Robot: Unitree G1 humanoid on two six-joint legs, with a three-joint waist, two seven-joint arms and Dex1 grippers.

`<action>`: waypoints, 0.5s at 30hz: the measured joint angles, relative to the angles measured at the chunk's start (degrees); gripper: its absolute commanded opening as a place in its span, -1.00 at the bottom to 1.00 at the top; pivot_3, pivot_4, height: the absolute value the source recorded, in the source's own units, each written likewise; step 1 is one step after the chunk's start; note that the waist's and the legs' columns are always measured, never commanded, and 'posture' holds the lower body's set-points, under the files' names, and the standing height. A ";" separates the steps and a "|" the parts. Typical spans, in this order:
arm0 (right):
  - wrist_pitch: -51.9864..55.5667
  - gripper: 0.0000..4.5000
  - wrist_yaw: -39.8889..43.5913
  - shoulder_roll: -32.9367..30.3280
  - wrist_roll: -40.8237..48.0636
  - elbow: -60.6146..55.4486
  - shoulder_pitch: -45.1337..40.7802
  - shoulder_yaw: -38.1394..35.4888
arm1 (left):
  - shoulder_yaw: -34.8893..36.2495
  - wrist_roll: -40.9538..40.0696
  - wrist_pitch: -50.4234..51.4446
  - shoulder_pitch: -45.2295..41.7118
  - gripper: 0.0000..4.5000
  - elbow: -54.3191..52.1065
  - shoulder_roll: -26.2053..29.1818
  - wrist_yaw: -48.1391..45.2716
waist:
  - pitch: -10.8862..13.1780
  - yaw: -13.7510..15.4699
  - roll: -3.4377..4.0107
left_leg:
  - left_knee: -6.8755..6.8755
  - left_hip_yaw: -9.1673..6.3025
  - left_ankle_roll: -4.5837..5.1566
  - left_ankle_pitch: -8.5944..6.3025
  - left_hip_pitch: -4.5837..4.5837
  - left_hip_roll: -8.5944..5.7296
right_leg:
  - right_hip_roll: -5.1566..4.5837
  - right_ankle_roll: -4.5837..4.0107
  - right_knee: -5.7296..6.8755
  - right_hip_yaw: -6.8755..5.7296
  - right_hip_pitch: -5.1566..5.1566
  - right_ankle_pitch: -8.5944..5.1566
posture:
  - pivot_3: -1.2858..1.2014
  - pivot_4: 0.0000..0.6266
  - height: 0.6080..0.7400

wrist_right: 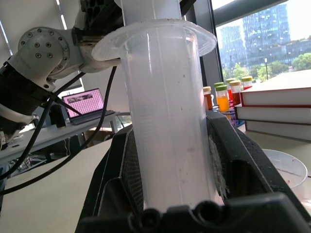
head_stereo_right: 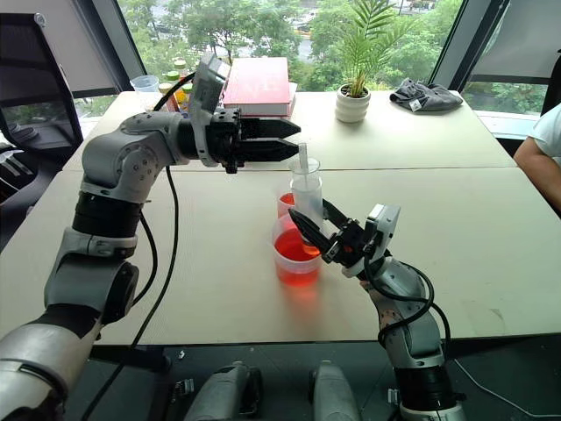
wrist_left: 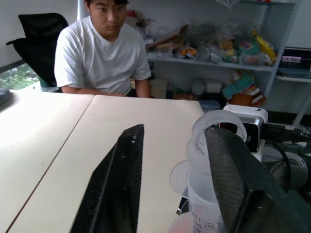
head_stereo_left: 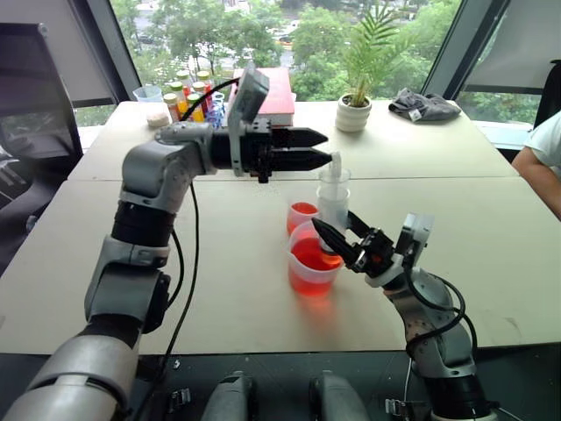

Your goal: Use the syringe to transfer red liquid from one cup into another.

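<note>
The syringe (head_stereo_left: 333, 197) stands upright with its tip down in the larger cup (head_stereo_left: 298, 279), which holds red liquid (head_stereo_left: 308, 260). My right gripper (head_stereo_left: 335, 230) is shut on its clear barrel (wrist_right: 167, 121) from the right. Just behind on the left, touching the larger one, stands the smaller cup (head_stereo_left: 301, 215) with a little red liquid. My left gripper (head_stereo_left: 326, 147) is level, pointing right at the white plunger top (wrist_left: 218, 131). It is open, with one finger (wrist_left: 228, 170) beside the plunger top.
At the table's far side are red books (head_stereo_left: 276, 96), several small bottles (head_stereo_left: 188, 96), a clear cup (head_stereo_left: 147, 92), a potted plant (head_stereo_left: 355, 110) and a grey cloth (head_stereo_left: 423, 107). A person (head_stereo_left: 543, 158) sits at the right edge. A black chair (head_stereo_left: 35, 96) stands far left.
</note>
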 measured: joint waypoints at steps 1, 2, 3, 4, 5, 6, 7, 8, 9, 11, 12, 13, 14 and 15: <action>0.44 -0.36 -0.01 -0.07 0.20 -0.03 -0.21 0.00 | 0.09 0.00 0.01 0.00 0.80 -0.06 0.18 0.02 | 0.00 -0.01 0.00 | 0.00 0.00 0.00 0.00 0.00 0.00 | 0.00 0.00 0.00 0.00 0.00 0.00 | 0.03 -0.52 1.00; 1.02 -0.36 -0.04 -0.16 0.39 -0.10 -0.48 -0.02 | 0.10 0.00 0.09 0.01 0.98 -0.12 0.27 0.04 | 0.00 -0.01 0.00 | 0.00 0.00 0.00 0.00 0.00 0.00 | 0.00 0.00 0.00 0.00 0.00 0.00 | 0.03 -0.52 1.00; 1.57 -0.36 -0.11 -0.25 0.68 -0.28 -0.77 -0.10 | 0.10 0.01 0.24 0.04 0.98 -0.13 0.36 0.06 | 0.00 -0.01 0.00 | 0.00 0.00 0.00 0.00 0.00 0.00 | 0.00 0.00 0.01 0.00 0.00 0.00 | 0.03 -0.52 1.00; 2.21 -0.36 -0.22 -0.37 0.99 -0.47 -1.20 -0.16 | 0.10 0.02 0.32 0.17 0.98 -0.18 0.56 0.04 | 0.00 -0.03 0.00 | 0.00 0.00 0.00 0.00 0.00 0.00 | 0.00 0.00 0.01 0.00 0.00 0.00 | 0.03 -0.52 1.00; 2.82 -0.36 -0.40 -0.42 1.22 -0.54 -1.61 -0.19 | 0.10 0.02 0.33 0.31 0.98 -0.31 0.72 0.01 | 0.00 -0.02 0.00 | 0.00 0.00 0.00 0.00 0.00 0.00 | 0.00 0.00 0.01 0.00 -0.01 0.00 | 0.03 -0.52 1.00; 3.72 -0.36 -0.75 -0.54 1.45 -0.63 -2.08 -0.20 | 0.10 0.02 0.33 0.58 0.98 -0.69 1.09 -0.07 | 0.00 -0.02 0.00 | -0.01 0.00 0.00 0.00 0.00 0.00 | 0.00 0.00 0.01 0.00 -0.01 0.00 | 0.03 -0.52 1.00; 4.63 -0.36 -1.16 -0.72 1.75 -0.80 -2.47 -0.24 | 0.10 0.03 0.32 0.96 0.98 -0.96 1.53 -0.18 | 0.00 0.02 0.00 | -0.01 0.00 0.00 0.00 -0.01 0.00 | 0.00 0.00 0.01 0.00 -0.01 0.00 | 0.03 -0.52 1.00; 6.03 -0.36 -1.77 -0.99 2.20 -0.97 -3.15 -0.26 | 0.10 0.03 0.32 1.64 0.98 -1.37 2.31 -0.50 | 0.00 -0.02 0.01 | -0.01 0.00 0.00 0.00 -0.01 0.00 | -0.01 0.00 0.00 0.00 -0.02 0.00 | 0.03 -0.52 1.00; 7.04 -0.36 -2.34 -1.25 2.69 -1.21 -3.72 -0.41 | 0.10 0.05 0.32 2.32 0.98 -1.54 2.95 -0.77 | 0.01 -0.02 0.01 | -0.01 0.01 0.00 0.00 -0.02 0.00 | -0.02 0.00 0.01 0.01 -0.03 0.00 | 0.03 -0.52 1.00; 9.04 -0.36 -3.36 -1.65 3.88 -2.51 -4.77 -0.94 | 0.10 0.17 0.36 3.64 0.98 -1.67 4.36 -1.08 | 0.01 0.03 0.01 | -0.01 0.01 0.00 0.00 -0.03 0.00 | -0.03 0.00 0.01 0.01 -0.05 0.00 | 0.03 -0.52 1.00; 10.08 -0.36 -3.91 -1.80 4.59 -3.26 -5.53 -1.20 | 0.12 0.22 0.36 4.29 0.98 -1.70 5.19 -1.10 | 0.01 0.04 0.01 | -0.01 0.00 0.00 0.00 -0.04 0.00 | -0.03 0.00 0.01 0.01 -0.05 0.00 | 0.03 -0.52 1.00; 11.77 -0.36 -4.86 -2.02 5.91 -4.09 -7.05 -1.82 | 0.20 0.31 0.37 5.15 0.98 -1.80 6.47 -1.08 | 0.01 0.00 0.01 | -0.01 0.01 0.00 0.00 -0.04 0.00 | -0.05 0.00 0.01 0.01 -0.05 0.00 | 0.03 -0.52 1.00; 13.36 -0.36 -5.81 -2.25 7.22 -4.70 -8.69 -2.53 | 0.37 0.42 0.44 5.86 0.98 -1.86 7.48 -1.02 | 0.01 0.00 0.01 | -0.01 0.01 0.00 0.00 -0.04 0.00 | -0.07 0.00 0.01 0.01 -0.06 0.00 | 0.03 -0.52 1.00; 14.05 -0.36 -6.30 -2.36 7.92 -4.98 -9.75 -3.09 | 0.54 0.47 0.50 6.25 0.98 -1.88 7.95 -0.94 | 0.01 0.02 0.01 | -0.01 0.01 0.00 0.00 -0.04 0.00 | -0.07 0.00 0.01 0.00 -0.06 0.00 | 0.03 -0.52 1.00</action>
